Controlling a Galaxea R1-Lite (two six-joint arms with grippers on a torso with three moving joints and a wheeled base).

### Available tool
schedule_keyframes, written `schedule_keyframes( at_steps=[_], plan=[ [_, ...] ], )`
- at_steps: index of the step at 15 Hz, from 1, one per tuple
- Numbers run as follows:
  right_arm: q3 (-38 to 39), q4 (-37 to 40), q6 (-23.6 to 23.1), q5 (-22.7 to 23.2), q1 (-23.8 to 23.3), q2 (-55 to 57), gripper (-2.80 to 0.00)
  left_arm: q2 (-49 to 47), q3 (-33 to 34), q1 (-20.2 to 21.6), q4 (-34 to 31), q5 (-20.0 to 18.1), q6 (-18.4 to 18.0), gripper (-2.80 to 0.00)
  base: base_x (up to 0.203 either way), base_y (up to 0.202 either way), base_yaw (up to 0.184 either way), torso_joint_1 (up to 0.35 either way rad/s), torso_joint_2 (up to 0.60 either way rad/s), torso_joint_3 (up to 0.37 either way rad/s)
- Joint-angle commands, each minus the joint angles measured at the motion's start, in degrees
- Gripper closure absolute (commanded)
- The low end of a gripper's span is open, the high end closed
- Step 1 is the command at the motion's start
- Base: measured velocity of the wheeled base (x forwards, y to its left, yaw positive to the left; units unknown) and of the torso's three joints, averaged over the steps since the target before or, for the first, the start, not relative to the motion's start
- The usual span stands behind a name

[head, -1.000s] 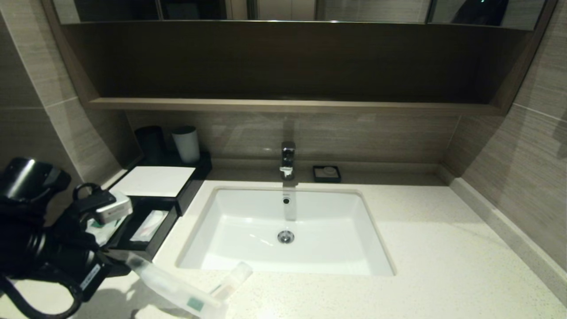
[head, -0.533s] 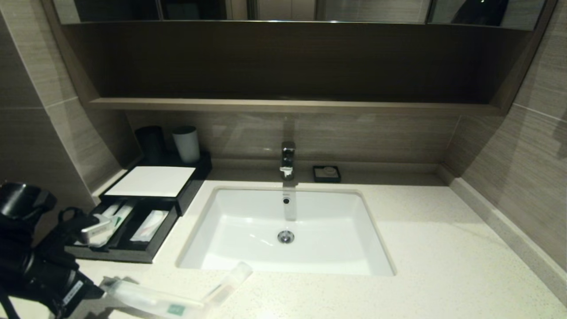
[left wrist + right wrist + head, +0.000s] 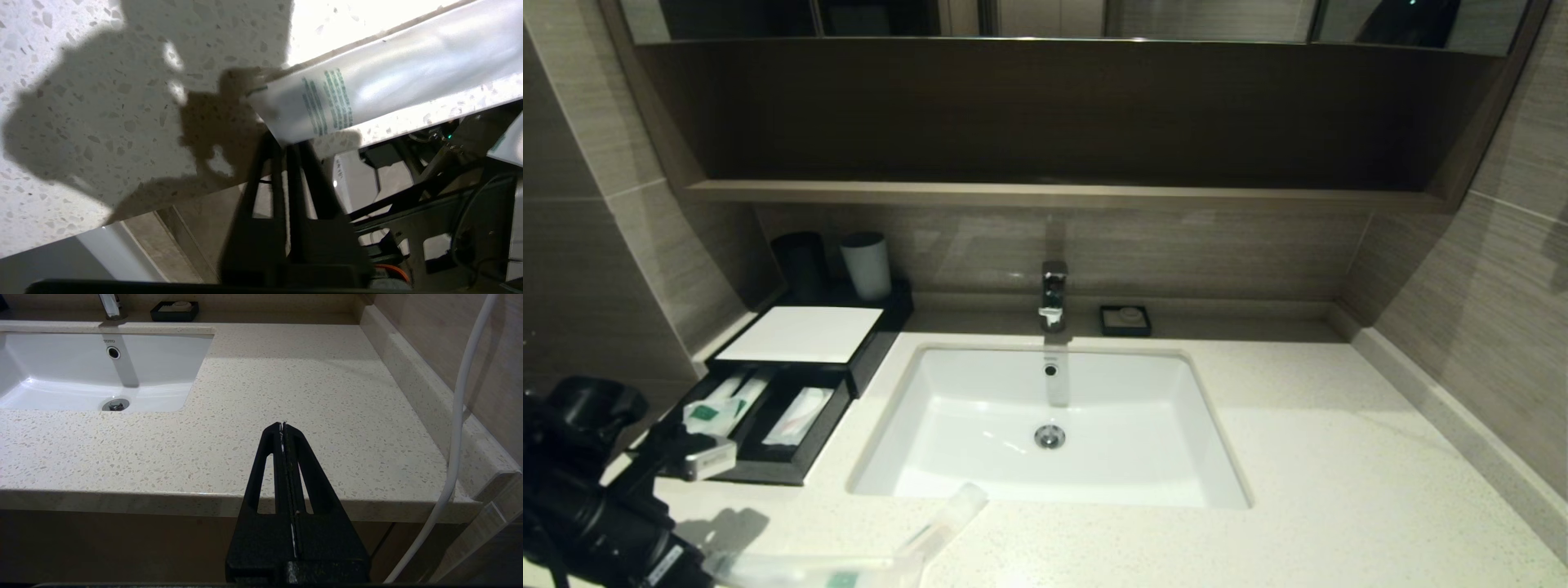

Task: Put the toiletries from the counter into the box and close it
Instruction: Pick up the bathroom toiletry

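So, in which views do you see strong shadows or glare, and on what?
Left wrist view: the left gripper, shut on the frosted packet, throws a large dark shadow on the speckled counter; a bright patch glares on the packet. Head view: the same shadow lies on the counter near the left gripper; the sink reflects light. Right wrist view: the right gripper, shut, hangs before the evenly lit counter.

A white sink [image 3: 980, 408] sat in the speckled tabletop [image 3: 1339, 490], a chrome tap [image 3: 1054, 294] behind it, a soap dish [image 3: 1125, 319] beside the tap, and two cups [image 3: 866, 265] at the wall.
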State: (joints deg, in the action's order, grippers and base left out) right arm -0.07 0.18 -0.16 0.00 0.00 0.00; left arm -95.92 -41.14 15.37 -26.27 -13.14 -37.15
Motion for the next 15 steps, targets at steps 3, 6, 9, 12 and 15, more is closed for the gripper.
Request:
schedule_keyframes(
  at_steps=[3,6,9,12,15],
  plan=[
    [-0.01,-0.01,-0.02,0.00,0.00,0.00,0.00,-1.07,-0.25,0.01,2.10,0.22,-0.29,-2.80,0.000,0.000,0.000,0.000,0.00,0.000],
    [0.01,-0.01,-0.02,0.00,0.00,0.00,0.00,-0.58,0.09,0.01,1.78,0.31,-0.53,-2.80,0.000,0.000,0.000,0.000,0.00,0.000],
    [0.07,-0.01,-0.02,0.00,0.00,0.00,0.00,2.64,-0.05,-0.22,1.32,0.92,-0.93,-2.80,0.000,0.000,0.000,0.000,0.00,0.000],
    [-0.01,-0.01,-0.02,0.00,0.00,0.00,0.00,6.86,0.22,-1.85,-0.30,2.32,-10.86,-2.80,0.000,0.000,0.000,0.000,0.00,0.000],
    [0.04,-0.01,-0.02,0.00,0.00,-0.01,0.00,6.74,-1.11,-6.10,-6.68,4.17,-25.90,-2.80,0.000,0.000,0.000,0.000,0.00,0.000]
  ],
)
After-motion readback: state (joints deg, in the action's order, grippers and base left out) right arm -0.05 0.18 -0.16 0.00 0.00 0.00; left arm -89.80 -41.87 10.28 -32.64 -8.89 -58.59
